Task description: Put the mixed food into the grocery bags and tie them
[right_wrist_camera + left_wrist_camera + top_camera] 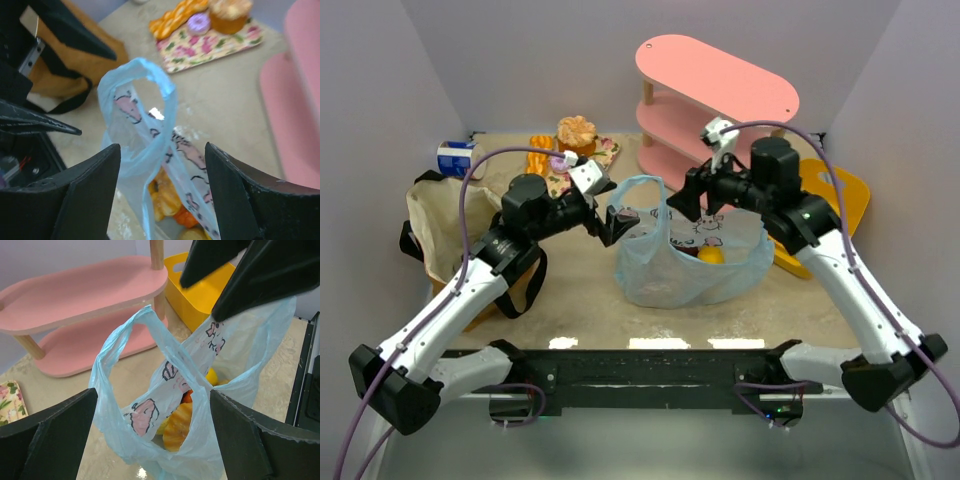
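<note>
Standing loosely upright on the table (570, 310), the light-blue plastic bag (680, 270) is flanked by both arms, and nothing is held by either. The left gripper (620, 225) is spread fully wide and the right gripper (698, 205) is well parted. A free handle loop (150, 70) is seen between the fingers in each wrist view. Food (711, 255) is lodged inside. If the jaws are closed off-centre, the thin film could be missed or merely nipped at an edge. With a hard pull, the bag could be tipped and its contents spilled, or the knot left slack.
</note>
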Robot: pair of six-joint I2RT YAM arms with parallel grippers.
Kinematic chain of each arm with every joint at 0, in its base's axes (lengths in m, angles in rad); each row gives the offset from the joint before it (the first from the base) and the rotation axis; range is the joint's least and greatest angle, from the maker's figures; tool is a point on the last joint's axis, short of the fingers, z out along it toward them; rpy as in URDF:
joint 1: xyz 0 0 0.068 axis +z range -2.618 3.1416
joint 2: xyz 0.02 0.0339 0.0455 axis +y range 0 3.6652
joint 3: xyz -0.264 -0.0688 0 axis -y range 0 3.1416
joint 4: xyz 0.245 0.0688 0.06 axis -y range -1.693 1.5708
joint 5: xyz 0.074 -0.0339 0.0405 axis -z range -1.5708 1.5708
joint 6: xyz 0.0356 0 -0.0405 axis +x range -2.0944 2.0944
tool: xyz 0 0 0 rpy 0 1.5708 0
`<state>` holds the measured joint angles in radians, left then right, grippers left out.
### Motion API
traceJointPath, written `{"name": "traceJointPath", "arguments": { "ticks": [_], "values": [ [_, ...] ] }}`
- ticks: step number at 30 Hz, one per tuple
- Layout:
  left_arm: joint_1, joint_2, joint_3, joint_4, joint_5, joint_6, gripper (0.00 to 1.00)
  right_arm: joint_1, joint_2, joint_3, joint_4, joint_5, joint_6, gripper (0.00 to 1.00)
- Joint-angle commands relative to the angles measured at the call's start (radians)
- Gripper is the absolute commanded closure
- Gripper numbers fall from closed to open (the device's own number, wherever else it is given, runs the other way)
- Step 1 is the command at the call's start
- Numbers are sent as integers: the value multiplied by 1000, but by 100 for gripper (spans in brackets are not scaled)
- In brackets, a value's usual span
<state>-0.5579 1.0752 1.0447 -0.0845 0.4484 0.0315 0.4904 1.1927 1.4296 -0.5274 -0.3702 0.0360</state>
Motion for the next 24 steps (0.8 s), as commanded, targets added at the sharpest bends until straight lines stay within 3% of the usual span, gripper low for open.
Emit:
{"name": "traceJointPath", "arguments": {
  "ticks": [1,8,11,14,15,18,24],
  "values": [
    [16,-32,-29,69,29,22,0,30,42,-43,119,-87,-7,34],
    [21,-31,-49,117,41,21,0,31,122,-69,187,-62,-18,39],
    [21,-26,-54,117,36,16,0,30,145,-70,210,-71,-15,48],
    [19,-20,-57,127,29,-13,0,31,145,-69,228,-111,2,68],
    [19,-15,-60,135,24,-25,0,30,142,-67,231,-119,19,84],
    [19,-23,-93,190,-2,-117,0,33,117,-63,242,-160,57,100],
    [21,-63,-205,406,-33,-284,0,54,65,-72,270,-207,131,100]
  ]
}}
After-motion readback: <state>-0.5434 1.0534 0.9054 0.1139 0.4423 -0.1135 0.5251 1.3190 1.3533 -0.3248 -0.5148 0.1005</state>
